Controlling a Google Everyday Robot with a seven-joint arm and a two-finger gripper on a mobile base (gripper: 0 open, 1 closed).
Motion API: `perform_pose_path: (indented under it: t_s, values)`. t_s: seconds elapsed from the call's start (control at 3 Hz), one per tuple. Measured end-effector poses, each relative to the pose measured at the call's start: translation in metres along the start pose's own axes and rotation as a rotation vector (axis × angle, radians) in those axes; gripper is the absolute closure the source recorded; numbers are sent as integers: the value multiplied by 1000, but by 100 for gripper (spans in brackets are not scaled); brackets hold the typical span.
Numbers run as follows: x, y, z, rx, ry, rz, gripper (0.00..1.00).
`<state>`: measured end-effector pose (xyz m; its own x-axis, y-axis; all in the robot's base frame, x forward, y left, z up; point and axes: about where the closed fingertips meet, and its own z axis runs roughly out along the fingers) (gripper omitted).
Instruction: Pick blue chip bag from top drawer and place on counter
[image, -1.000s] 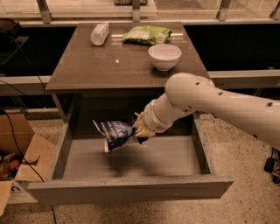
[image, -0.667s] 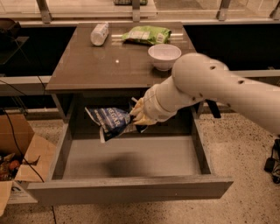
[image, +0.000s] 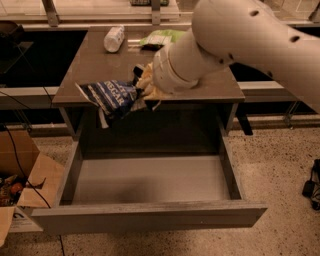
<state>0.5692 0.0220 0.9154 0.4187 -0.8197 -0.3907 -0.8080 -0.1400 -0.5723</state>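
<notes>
The blue chip bag (image: 111, 97), dark navy with white lettering, hangs in the air at the counter's front edge, above the open top drawer (image: 150, 177). My gripper (image: 142, 87) is shut on the bag's right end, with my white arm reaching in from the upper right. The bag sits level with the front left part of the brown-grey counter (image: 95, 67). The drawer is pulled out and its grey bottom is bare. My arm hides the right part of the counter.
A white bottle (image: 114, 38) lies at the counter's back left. A green snack bag (image: 159, 38) lies at the back middle, partly behind my arm. A cardboard box (image: 20, 175) stands on the floor to the left of the drawer.
My gripper has lifted the blue chip bag up out of the drawer to the height of the counter's front edge. The arm now covers the white bowl.
</notes>
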Motion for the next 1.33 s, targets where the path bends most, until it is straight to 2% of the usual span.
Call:
perform_pose_path:
  t_s: [0.33,0.67,1.0,1.33]
  values:
    - [-12,-50,1,20,23,-48,100]
    - [-9,-92,18,16,38,-46,100]
    - [9,-126,45,-1,42,-17,87]
    - [42,-151,93,-48,50,28,57]
